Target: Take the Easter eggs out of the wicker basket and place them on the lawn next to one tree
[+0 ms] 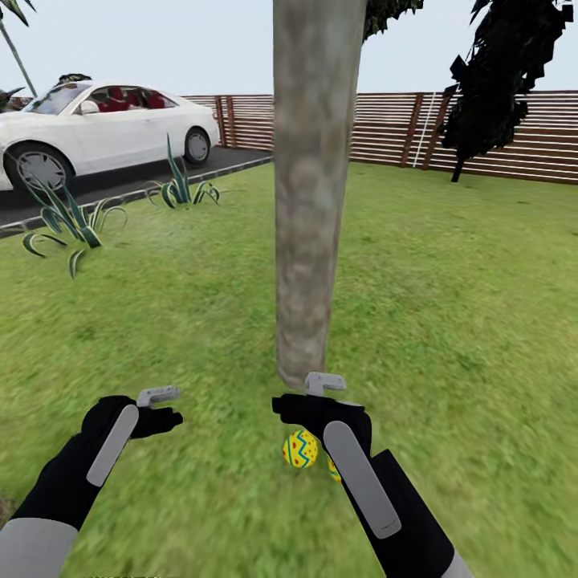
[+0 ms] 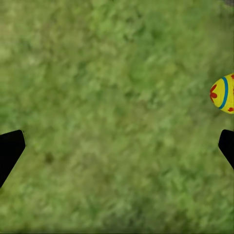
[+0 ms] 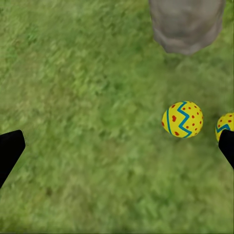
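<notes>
Two Easter eggs are all I can count so far, both on the lawn point(image 1: 482, 337) just beside the tree point(image 1: 315, 193): one egg point(image 1: 300, 449) in the open, a second egg point(image 1: 333, 470) half hidden under my right gripper point(image 1: 324, 384). Both it and my left gripper point(image 1: 158, 395) hang above the grass with fingers spread and empty. I judge the third egg remains to be fetched.

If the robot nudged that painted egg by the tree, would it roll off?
Probably a little. The egg is rounded and lies loose on the lawn, so it would likely wobble in a curve. The grass looks flat, so it should stop soon, perhaps against the trunk.
</notes>
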`<state>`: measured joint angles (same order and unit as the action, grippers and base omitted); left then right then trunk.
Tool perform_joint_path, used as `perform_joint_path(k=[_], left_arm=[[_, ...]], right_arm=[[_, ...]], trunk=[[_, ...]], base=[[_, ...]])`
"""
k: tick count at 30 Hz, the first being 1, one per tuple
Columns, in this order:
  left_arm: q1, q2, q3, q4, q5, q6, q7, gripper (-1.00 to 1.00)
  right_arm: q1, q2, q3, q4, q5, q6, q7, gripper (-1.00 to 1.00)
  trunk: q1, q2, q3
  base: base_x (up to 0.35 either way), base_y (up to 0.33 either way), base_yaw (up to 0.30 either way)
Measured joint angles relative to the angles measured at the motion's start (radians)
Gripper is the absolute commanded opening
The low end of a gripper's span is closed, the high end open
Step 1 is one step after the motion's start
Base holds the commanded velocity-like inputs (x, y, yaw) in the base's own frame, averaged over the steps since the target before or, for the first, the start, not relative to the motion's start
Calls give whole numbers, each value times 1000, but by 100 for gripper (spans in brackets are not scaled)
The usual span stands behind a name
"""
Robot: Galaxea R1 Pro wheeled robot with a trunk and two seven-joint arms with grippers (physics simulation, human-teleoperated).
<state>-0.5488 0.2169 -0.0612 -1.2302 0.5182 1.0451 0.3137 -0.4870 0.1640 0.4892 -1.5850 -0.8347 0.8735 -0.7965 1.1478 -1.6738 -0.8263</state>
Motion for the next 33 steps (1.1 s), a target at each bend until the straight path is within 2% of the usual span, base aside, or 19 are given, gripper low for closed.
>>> perform_joint_path(k=[33], left_arm=[[0, 1, -1, 1, -1, 0, 1, 100]], right_arm=[[0, 1, 1, 1, 0, -1, 2, 100]], trunk=[[-127, 231, 146]], base=[[0, 0, 191]])
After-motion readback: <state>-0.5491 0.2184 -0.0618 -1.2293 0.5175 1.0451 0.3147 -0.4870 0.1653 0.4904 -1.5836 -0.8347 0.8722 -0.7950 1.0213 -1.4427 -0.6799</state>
